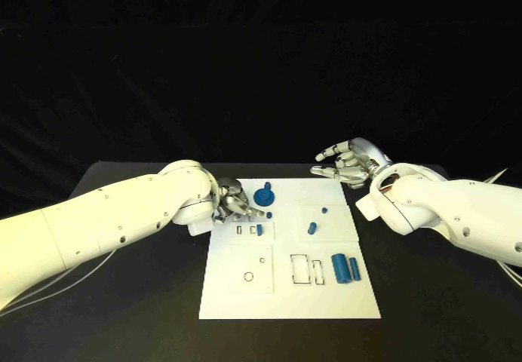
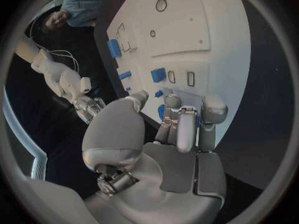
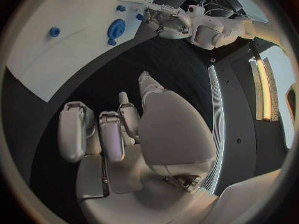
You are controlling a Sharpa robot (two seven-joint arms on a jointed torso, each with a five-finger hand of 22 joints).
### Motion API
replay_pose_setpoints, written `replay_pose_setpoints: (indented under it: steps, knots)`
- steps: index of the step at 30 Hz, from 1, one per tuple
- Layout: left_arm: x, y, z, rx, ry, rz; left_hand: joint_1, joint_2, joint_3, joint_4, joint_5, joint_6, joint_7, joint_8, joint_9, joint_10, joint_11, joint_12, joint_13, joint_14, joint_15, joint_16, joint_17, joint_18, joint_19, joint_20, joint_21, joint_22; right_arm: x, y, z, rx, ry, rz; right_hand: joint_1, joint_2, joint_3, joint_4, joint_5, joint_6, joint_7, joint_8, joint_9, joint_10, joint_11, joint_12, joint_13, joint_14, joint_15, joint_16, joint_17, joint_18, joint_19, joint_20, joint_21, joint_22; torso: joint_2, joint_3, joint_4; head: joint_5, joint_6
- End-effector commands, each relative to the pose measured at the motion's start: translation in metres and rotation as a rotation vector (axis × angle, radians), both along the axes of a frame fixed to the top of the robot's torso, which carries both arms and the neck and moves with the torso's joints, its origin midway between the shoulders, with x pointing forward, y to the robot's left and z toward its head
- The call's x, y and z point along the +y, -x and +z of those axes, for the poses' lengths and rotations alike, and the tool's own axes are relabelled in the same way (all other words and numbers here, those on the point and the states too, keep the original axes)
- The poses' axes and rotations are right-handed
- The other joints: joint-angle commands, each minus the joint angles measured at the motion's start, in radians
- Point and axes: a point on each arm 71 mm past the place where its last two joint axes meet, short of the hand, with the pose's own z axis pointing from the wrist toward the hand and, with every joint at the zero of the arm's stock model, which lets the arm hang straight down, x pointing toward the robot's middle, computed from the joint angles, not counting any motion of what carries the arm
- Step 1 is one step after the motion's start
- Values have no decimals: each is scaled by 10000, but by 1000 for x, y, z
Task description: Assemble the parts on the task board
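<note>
Head view: white board [image 1: 288, 290] lies mid-table on black table [image 1: 435, 302]. Left hand [image 1: 231, 202] sits at board's far-left corner, fingers curled down over the surface beside a small blue block [image 1: 259, 230]; can't tell from here whether it holds anything. Right hand [image 1: 350, 164] hovers over table just beyond board's far-right corner, fingers spread apart, holding nothing. Blue gear [image 1: 265, 197] stands near far edge, just right of left hand. Small blue peg [image 1: 311, 227] sits approx. board centre, w/ a tiny blue stud [image 1: 324, 209] just beyond it. Two blue cylinders [image 1: 345, 268] lie side by side on right half, nearer the robot, next to rectangular outlines.

Left wrist view: left hand [image 2: 181, 122] has fingertips hovering above board [image 2: 212, 40] edge; a small blue bit shows between the fingers, grip not clear. Blue block [image 2: 158, 75] lies close beyond fingertips.

Right wrist view: right hand [image 3: 118, 129] is over bare table, fingers apart, nothing in palm. Gear [image 3: 116, 29] and left hand [image 3: 167, 21] visible at board [image 3: 50, 64] far side.
</note>
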Motion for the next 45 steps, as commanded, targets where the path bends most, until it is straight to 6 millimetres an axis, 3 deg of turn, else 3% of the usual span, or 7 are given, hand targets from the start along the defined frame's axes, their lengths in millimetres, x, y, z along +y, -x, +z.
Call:
replay_pose_setpoints:
  steps: [1,25,45]
  knots:
    - [-3,0,1,36,-77,-119,-218,-25,-227,87,86,-169,-3,229,185,198,-114,125,67,316,-98,260,1149,-362,282,-37,153,176,1,0,0,11,38,35,8,204,-355,33,114,-20,43,194,99,-235,16,-92,338,862,-114,-87,1963,199,12,-39,-188,1148,7,1,-1,-8,-14]
    - [-19,2,-12,470,-283,-480,-225,-21,-258,72,89,-193,-1,222,206,137,-112,86,-2,317,-94,265,1158,-380,330,-34,190,264,3,-2,-1,76,81,46,-21,209,-372,47,114,-70,49,199,95,-276,21,-136,292,846,-113,-123,1904,218,-24,-42,-281,1091,25,-9,9,-43,-112]
    - [-20,2,-14,665,-380,-653,114,82,-228,42,117,-196,-16,262,338,119,-124,115,24,322,-96,290,1198,-385,327,-16,225,313,4,-2,-2,145,107,75,-41,221,-381,56,115,-91,50,214,96,-263,22,-122,301,842,-112,-132,1891,220,-28,-43,-299,1082,27,-4,-3,-43,-162]
